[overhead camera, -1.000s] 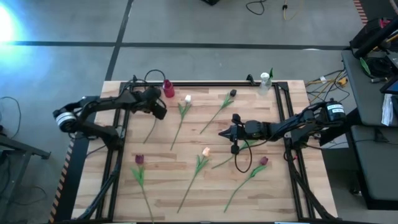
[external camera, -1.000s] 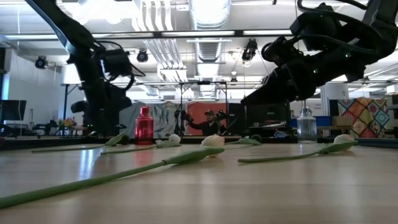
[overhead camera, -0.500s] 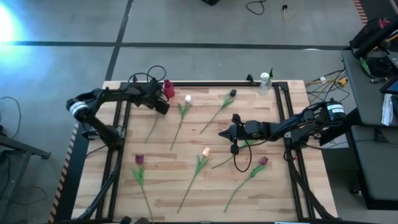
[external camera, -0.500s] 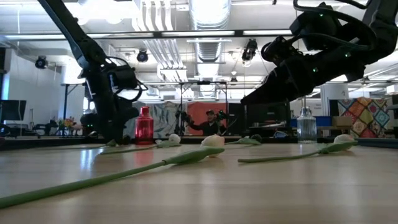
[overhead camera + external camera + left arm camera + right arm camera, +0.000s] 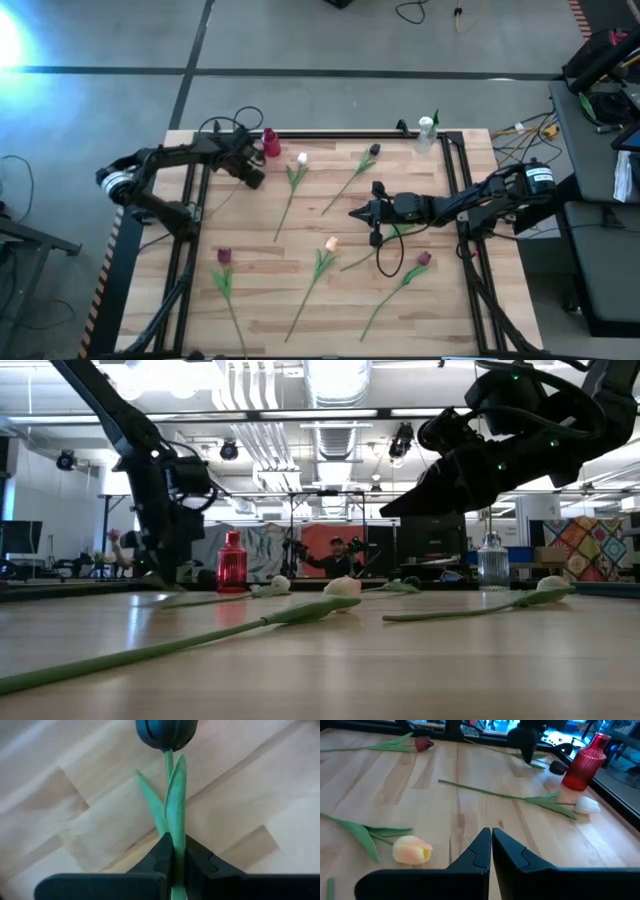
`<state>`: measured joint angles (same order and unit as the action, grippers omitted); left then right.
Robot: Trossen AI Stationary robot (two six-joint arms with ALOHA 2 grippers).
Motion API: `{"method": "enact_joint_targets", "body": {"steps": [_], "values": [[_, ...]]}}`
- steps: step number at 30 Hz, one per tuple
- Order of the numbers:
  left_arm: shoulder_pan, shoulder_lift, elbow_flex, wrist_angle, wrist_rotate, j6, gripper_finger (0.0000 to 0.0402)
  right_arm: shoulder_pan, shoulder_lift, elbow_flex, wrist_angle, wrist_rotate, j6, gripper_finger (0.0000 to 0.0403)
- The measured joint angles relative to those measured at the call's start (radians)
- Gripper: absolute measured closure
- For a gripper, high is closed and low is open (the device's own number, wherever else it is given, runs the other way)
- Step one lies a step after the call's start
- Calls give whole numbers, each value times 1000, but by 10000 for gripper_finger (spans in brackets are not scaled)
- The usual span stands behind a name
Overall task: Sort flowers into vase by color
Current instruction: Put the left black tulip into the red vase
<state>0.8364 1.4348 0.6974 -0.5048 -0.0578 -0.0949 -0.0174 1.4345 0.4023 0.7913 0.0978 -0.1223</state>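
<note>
My left gripper (image 5: 254, 178) stands at the table's far left beside the red vase (image 5: 270, 142). It points down and is shut on the green stem of a dark tulip, whose blackish head (image 5: 166, 732) shows just beyond the fingertips. My right gripper (image 5: 354, 213) is shut and empty, hovering over the table's middle. Other tulips lie flat on the wood: a white one (image 5: 302, 158), a dark one (image 5: 374, 150), a peach one (image 5: 331, 243), a maroon one (image 5: 223, 256) and a red one (image 5: 424, 258). My left gripper pinches the dark tulip's stem and a leaf (image 5: 173, 851) between its two fingers, a short way below the head. The fingers come from above, pointing down. The head and the leaves reach out past the fingertips over the wood. I cannot tell whether the flower is lifted clear.
A clear vase (image 5: 427, 128) stands at the far edge, right of the middle. A black metal frame (image 5: 190, 215) borders the table's left and right sides. One more green stem (image 5: 362, 258) lies under my right arm. A person (image 5: 338, 552) shows far behind the table.
My left gripper has gone down to the table beside the red vase, then moved a little toward the table's left edge. My right arm has kept almost still.
</note>
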Motion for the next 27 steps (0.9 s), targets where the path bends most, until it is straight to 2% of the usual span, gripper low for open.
{"method": "enact_joint_targets", "body": {"steps": [7,11,15,19,23,27], "values": [[-1,-210,-18,4,0,4,399,0,0,0,-1,1,9,394],[0,-351,-39,115,28,-1,400,0,0,0,0,8,26,394],[0,-460,-89,389,140,-61,401,0,0,0,16,10,42,394],[-1,-495,-133,692,206,-79,401,0,0,0,41,22,36,394],[1,-461,-144,987,253,-72,401,-1,0,2,38,110,44,394],[32,-368,-109,1164,331,-48,401,-3,0,16,37,190,41,394]]}}
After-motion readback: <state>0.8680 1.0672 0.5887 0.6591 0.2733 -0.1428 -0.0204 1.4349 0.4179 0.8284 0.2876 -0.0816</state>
